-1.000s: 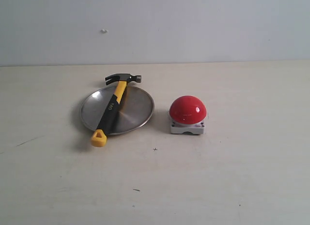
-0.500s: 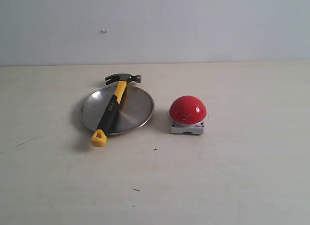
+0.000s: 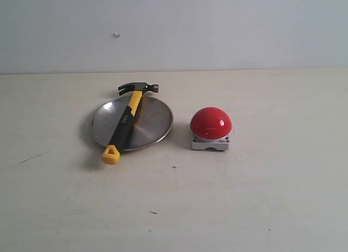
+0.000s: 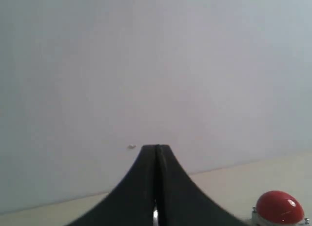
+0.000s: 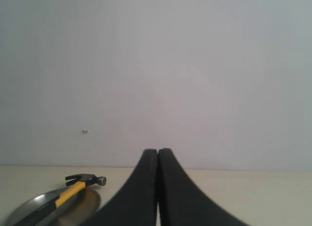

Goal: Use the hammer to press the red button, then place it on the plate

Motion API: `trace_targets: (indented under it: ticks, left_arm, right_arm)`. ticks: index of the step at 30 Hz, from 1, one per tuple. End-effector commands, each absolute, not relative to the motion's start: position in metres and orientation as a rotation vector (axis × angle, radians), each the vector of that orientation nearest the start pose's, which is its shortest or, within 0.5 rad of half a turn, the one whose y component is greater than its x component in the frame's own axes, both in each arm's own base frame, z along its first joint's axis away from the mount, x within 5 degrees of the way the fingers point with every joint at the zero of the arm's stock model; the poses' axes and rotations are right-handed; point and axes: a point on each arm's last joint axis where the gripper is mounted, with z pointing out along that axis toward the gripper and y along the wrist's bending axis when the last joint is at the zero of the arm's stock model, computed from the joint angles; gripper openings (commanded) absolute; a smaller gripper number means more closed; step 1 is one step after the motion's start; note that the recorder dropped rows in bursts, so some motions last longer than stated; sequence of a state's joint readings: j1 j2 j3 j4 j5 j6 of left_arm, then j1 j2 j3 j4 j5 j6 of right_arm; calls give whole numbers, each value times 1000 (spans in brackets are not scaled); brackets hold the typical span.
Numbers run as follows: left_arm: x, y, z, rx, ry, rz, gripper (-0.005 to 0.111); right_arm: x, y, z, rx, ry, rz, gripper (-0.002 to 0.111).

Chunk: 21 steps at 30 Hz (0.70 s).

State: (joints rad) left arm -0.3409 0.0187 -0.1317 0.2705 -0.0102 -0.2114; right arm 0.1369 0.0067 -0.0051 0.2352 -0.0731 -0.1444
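1. Exterior view: hammer (image 3: 126,121) lies diagonally across plate (image 3: 155,124), head past the far rim, yellow butt past the near rim.
2. Red button (image 3: 211,123) stands beside the plate, apart, on table (image 3: 261,197).
3. Left gripper (image 4: 156,149): fingers pressed together, apparently gripping nothing.
4. Right gripper (image 5: 158,153): likewise closed and empty, raised clear of the hammer.

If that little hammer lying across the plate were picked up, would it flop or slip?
Probably stiff: the hammer looks like one rigid piece. Its dark metal head likely makes it head-heavy, so it may tip if held near the yellow butt. The black sleeve looks rubbery, so probably not slippery.
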Motion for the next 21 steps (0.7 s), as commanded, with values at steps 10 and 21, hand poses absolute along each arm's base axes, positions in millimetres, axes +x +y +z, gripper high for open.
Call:
trace_targets:
  ticks: [10,21]
  left_arm:
    - [52,-8,224,174,1548,-113,0]
    - [56,-8,196,195,1666,-78,0]
  right_arm:
    - [55,6,220,-17,1412,171,0]
    - [55,6,220,-17,1412,171,0]
